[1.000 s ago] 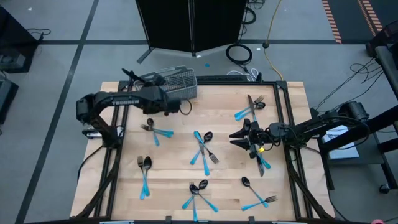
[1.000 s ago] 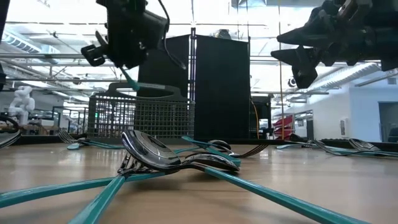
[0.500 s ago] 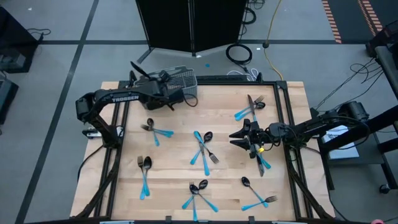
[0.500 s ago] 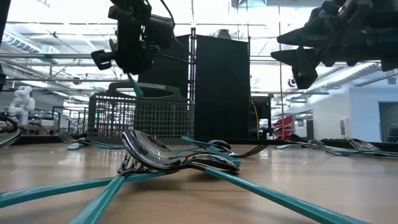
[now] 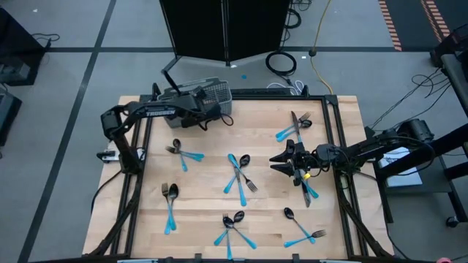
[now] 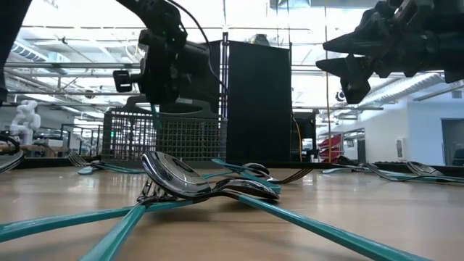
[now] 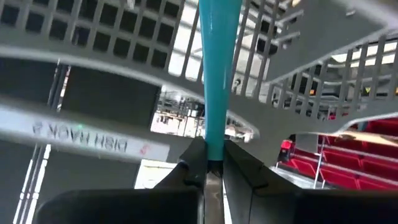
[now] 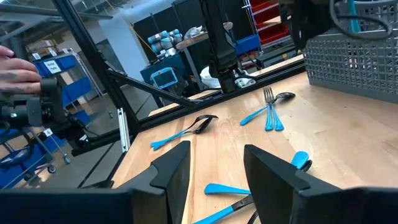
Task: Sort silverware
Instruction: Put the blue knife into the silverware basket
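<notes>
**Q:** What is the status of the left end effector (image 7: 208, 163)?

**A:** It is positioned over the grey wire-mesh basket (image 5: 210, 95) at the far left part of the bench (image 5: 205, 212). Its fingers are clamped on one light-blue utensil handle (image 7: 219, 74). The handle points down toward the basket; the low view shows it hanging at the basket's upper rim. The head of this piece is hidden between the fingers, so its type cannot be told.

**Q:** And the right end effector (image 8: 214, 163)?

**A:** It hovers above the bench on the right side, near the right-hand group of silverware. Its fingers stand apart and nothing is between them.

**Q:** Where is the remaining silverware (image 5: 238, 175)?

**A:** It lies on the bench in scattered small clusters: one cluster just in front of the basket, one cluster near the bench centre, one pair at the near left, one cluster at the near centre, one at the near right, one at the far right, and pieces directly below the right end effector. In the low view, crossed spoons (image 6: 181, 181) lie closest to the camera.
</notes>
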Robot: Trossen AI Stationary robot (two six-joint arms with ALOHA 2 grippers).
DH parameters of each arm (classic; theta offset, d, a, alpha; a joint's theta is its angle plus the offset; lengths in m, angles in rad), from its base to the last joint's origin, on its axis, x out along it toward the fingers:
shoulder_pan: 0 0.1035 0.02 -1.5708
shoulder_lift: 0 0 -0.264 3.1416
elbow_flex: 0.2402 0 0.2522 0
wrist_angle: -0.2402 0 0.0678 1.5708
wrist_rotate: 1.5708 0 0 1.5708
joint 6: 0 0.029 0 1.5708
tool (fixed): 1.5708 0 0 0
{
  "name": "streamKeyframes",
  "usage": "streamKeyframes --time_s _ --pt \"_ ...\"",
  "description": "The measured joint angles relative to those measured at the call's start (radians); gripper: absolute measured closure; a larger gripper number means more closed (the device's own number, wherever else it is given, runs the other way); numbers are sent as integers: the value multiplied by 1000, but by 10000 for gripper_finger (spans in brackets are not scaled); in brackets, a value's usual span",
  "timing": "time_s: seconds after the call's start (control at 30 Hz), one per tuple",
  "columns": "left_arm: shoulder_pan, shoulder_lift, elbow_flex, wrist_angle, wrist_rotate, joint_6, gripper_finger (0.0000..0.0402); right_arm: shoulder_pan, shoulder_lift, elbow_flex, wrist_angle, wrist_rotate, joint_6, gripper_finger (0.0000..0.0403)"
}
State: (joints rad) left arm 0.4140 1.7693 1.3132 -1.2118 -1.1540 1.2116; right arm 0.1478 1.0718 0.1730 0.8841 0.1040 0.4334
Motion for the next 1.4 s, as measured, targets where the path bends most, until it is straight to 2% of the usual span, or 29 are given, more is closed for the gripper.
streamKeyframes --time_s 0.1,0.27,0.5,0.6,0.7,0.93,1.1,1.27,1.4 --pt "-2 22 0 1 3 -31 374 0 0 0 0 0 0 259" --pt "-2 42 0 -2 53 -173 374 0 0 0 -18 0 0 259" --pt "-11 42 0 -5 81 -183 370 0 0 0 -24 0 8 259" --pt "-15 42 0 -5 107 -183 351 0 0 0 -24 0 8 259" --pt "-15 42 0 -5 122 -183 315 0 0 0 -24 0 8 259" --pt "-25 38 0 -3 107 -186 245 0 0 0 -23 0 8 259" --pt "-57 22 10 -11 75 -233 234 0 0 0 -23 0 8 259" --pt "-103 -22 44 -15 150 -291 233 0 0 0 -20 0 23 259" --pt "-145 -84 64 13 169 -294 233 5 0 0 -14 0 31 259"
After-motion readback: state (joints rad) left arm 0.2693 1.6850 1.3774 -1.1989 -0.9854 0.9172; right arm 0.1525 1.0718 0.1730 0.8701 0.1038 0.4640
